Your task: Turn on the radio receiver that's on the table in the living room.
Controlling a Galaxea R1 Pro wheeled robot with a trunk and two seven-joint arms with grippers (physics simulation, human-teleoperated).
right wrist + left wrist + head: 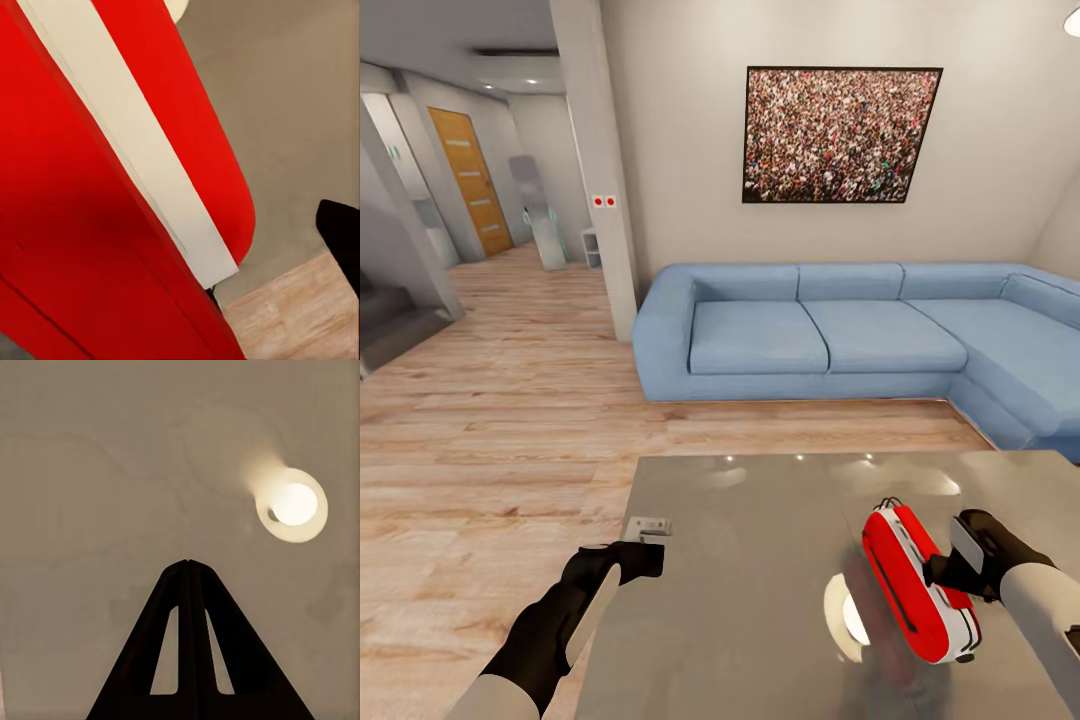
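The rounded red and white radio receiver (917,583) lies on the glossy grey surface (750,600), near right; my right jaws touch its right side, grip unclear; my left jaws are closed over the near-left edge; a blue L-shaped sofa (830,335) stands beyond.

Head view high over table (760,520); wrist views close above it

bright even light, lamp glare on glossy table (760,520), slightly soft
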